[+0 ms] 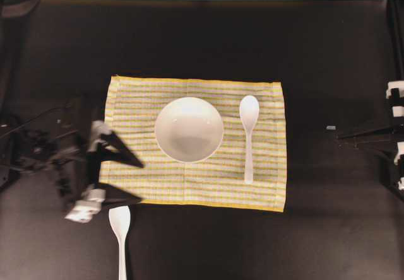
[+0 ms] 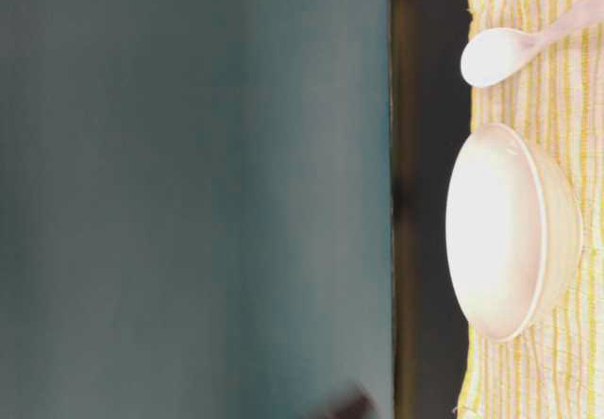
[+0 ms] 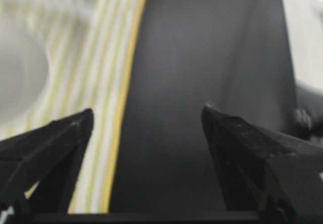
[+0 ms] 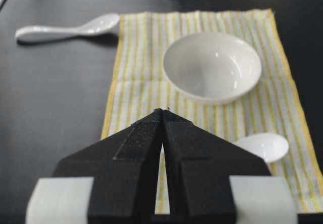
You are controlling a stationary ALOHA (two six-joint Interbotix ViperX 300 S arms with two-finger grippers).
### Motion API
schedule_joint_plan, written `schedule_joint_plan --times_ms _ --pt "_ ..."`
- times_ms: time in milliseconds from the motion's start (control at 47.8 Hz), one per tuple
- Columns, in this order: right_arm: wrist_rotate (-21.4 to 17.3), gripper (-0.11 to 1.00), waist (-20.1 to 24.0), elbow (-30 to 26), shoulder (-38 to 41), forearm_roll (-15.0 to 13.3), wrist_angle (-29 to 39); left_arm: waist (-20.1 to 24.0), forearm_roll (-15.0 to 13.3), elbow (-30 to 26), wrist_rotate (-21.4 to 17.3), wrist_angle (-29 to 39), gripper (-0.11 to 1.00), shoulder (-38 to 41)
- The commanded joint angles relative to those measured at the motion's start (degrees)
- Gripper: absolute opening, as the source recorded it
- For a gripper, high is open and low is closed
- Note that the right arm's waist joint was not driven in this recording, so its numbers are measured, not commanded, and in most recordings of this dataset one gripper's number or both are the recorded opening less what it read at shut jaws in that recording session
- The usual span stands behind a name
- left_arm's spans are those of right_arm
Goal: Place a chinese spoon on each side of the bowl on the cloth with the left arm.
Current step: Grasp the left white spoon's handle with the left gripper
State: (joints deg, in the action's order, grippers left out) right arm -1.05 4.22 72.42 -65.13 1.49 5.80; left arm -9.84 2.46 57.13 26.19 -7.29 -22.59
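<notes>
Bowl [image 1: 189,129]: sitting on the cloth [image 1: 196,188], a little left of its middle, empty.
Right spoon [image 1: 249,135]: lying on the cloth just right of the bowl, apart from it.
Left spoon [image 1: 120,239]: off the cloth, on the dark table [image 1: 315,53] by the near left corner.
Left gripper [image 1: 140,180]: fingers spread wide, empty, over the cloth's left edge.
Right gripper [image 4: 162,112]: fingers pressed together, nothing between them.

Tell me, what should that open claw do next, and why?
Probably swing the left gripper toward the spoon on the bare table and lower over it. One spoon already lies on the cloth on one side of the bowl; the other side is bare, and the open jaws hold nothing.
</notes>
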Motion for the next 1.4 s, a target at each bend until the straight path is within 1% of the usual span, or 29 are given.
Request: schedule_joint_plan --times_ms 0,63,125,376,460,732,941,1045,1129,1171,1275,1380 --pt "0.44 -0.01 0.0 -0.26 0.88 -0.09 -1.76 -0.09 0.18 4.31 0.7 -1.93 0.83 -0.18" --pt "0.44 -0.01 -0.09 -0.26 0.88 -0.09 -2.2 -0.18 0.18 6.24 1.41 -2.81 0.83 0.79" --pt "0.35 -0.01 -0.09 -0.35 0.88 -0.09 -2.29 -0.62 0.18 7.21 3.52 -3.25 0.83 1.67" --pt "-0.44 -0.01 -0.09 -0.18 0.97 0.0 -0.62 -4.83 0.18 7.38 11.51 -3.78 0.82 6.33" --pt "-0.44 -0.01 -0.09 -0.09 1.05 0.18 -0.53 -5.8 0.09 7.38 13.18 -3.96 0.82 8.09" --pt "-0.44 -0.01 -0.09 0.09 1.32 0.18 -0.53 -6.06 0.18 5.54 13.54 -5.71 0.81 14.85" --pt "-0.35 -0.01 -0.09 0.09 1.32 0.26 -0.79 -6.24 0.09 4.66 13.45 -5.63 0.8 17.05" --pt "-0.35 -0.01 -0.09 -0.09 1.23 0.18 -0.79 -6.24 0.18 4.92 13.27 -5.1 0.78 16.88" --pt "-0.26 -0.01 -0.09 0.09 1.23 0.18 -0.79 -6.33 0.18 4.83 13.1 -4.48 0.71 16.96" --pt "-0.26 -0.01 -0.09 0.09 1.23 0.18 -0.97 -6.24 0.09 4.66 13.01 -4.04 0.65 16.88" --pt "-0.26 -0.01 -0.09 -0.09 1.32 0.09 -1.23 -6.24 0.18 3.52 12.74 -3.43 0.4 16.26" --pt "-0.26 -0.01 -0.09 0.09 1.32 0.18 -1.49 -5.89 0.18 0.62 12.22 -0.53 0.13 12.92"
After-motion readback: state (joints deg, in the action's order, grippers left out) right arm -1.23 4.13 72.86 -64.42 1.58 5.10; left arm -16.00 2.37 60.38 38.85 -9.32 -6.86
